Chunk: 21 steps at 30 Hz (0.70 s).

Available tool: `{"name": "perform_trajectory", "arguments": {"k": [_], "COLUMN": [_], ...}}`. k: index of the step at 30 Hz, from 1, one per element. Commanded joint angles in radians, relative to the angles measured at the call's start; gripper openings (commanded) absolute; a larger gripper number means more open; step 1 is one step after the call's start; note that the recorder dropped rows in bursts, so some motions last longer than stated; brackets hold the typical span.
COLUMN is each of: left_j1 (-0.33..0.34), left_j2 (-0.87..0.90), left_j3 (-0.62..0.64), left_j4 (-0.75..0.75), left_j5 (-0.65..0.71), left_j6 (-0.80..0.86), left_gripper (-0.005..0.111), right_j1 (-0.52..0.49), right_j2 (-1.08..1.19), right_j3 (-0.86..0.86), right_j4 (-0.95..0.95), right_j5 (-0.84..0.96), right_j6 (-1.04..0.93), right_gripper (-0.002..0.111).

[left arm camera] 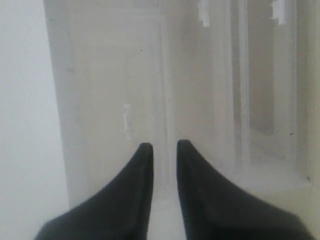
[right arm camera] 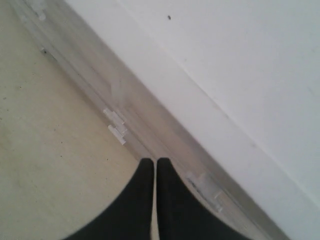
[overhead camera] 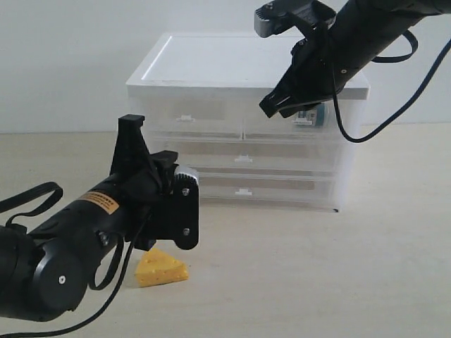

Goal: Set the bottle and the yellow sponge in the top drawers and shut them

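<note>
Bottle point(overhead camera: 308, 117) looks stowed in the drawer point(overhead camera: 264, 128) behind the right pincer point(right arm camera: 155, 162) (jaws together). Sponge point(overhead camera: 161, 269), below the slightly parted, empty left pincer point(left arm camera: 164, 146), is not yet stowed.

Cabinet point(overhead camera: 211, 123) front walls off way ahead of left pincer point(left arm camera: 163, 146); tabletop point(overhead camera: 317, 267) open below it, sponge point(overhead camera: 161, 268) lone obstacle there.

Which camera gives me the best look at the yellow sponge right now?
The exterior view: the yellow sponge lies clearly visible on the table. Neither wrist view shows it; both face the drawer cabinet.
</note>
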Motion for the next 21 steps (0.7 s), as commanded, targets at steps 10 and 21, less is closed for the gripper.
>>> {"name": "perform_trajectory", "arguments": {"k": [10,21], "left_j1": [0.078,0.120], "left_j2": [0.088,0.220], "left_j3": [-0.157,-0.264], "left_j4": [0.100,0.129], "left_j5": [0.000,-0.065], "left_j6": [-0.021,-0.021], "left_gripper": [0.045,0.045], "right_j1": [-0.007,-0.007], "right_j2": [0.001,0.001], "right_j3": [-0.007,-0.007], "right_j4": [-0.002,-0.002], "right_j5": [-0.005,0.012], "right_j6": [0.008,0.004], "right_gripper": [0.000,0.000]}}
